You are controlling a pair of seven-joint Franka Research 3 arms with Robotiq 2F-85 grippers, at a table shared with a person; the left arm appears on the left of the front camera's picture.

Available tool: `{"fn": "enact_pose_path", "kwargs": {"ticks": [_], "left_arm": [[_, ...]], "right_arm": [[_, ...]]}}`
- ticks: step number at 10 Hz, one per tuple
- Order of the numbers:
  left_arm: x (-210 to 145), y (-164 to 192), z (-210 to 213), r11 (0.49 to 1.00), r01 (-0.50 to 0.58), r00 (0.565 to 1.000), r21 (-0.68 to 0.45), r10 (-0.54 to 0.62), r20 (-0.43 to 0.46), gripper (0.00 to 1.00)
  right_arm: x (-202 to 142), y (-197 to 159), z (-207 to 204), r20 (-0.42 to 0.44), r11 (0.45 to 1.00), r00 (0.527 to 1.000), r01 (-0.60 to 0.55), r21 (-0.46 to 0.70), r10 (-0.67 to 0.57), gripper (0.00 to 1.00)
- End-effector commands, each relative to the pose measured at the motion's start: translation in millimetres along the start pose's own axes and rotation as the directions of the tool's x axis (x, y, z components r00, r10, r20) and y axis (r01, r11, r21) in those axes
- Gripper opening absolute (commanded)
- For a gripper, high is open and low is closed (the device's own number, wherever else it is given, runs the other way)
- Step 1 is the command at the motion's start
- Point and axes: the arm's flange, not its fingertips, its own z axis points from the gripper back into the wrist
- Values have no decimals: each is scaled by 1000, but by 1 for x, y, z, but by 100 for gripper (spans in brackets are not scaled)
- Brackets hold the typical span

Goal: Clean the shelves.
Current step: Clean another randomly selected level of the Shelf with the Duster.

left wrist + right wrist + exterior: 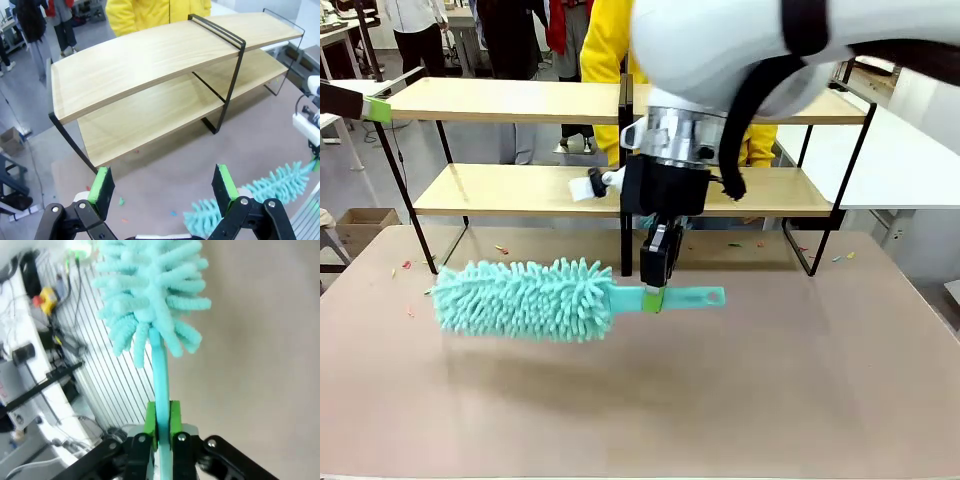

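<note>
The shelves stand along the far side of the bench, just behind the right pincer, which hangs in front of the black centre post at about the height of the lower boards. That pincer is clamped on the thin handle of a mint-green duster. The fluffy head stretches toward the robot's left and the handle's end pokes out the other way. From the wrist, the green pads press both sides of the handle, with the tufted head beyond them.

The left pincer is up in front of the left end of the shelves and looks down on them. Its fingers are spread wide with nothing between them, and the near corner of the lower board lies just past its pads.

The shelves are two units side by side, each with two boards of pale wood, one above the other. They sit on thin black metal frames with slanted end legs. All the boards look bare.

A few tiny coloured scraps lie on the bench by the frames' feet. A person in a yellow top stands behind the shelves.
</note>
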Motion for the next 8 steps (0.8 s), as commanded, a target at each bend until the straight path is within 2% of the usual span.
{"fn": "enact_pose_path", "kwargs": {"ticks": [1,2,4,5,7,8], "left_arm": [[1,3,1,1000,19,1000,1,-19,-1,100],[1,3,1,1000,19,1000,1,-19,-1,100],[1,3,1,1000,19,1000,1,-19,-1,100],[1,3,1,1000,19,1000,1,-19,-1,100],[1,3,1,1000,19,1000,1,-19,-1,100],[1,3,1,1000,19,1000,1,-19,-1,100]], "right_arm": [[-15,-2,-5,191,999,981,38,-4,-37,12],[-19,-2,-2,220,1000,975,29,-7,-27,12],[-33,2,1,172,996,982,84,-28,-78,12],[-53,9,9,220,994,971,104,-29,-95,12],[-130,41,47,455,982,884,168,-87,-111,12],[-168,55,66,574,952,805,275,-135,-151,12]]}}
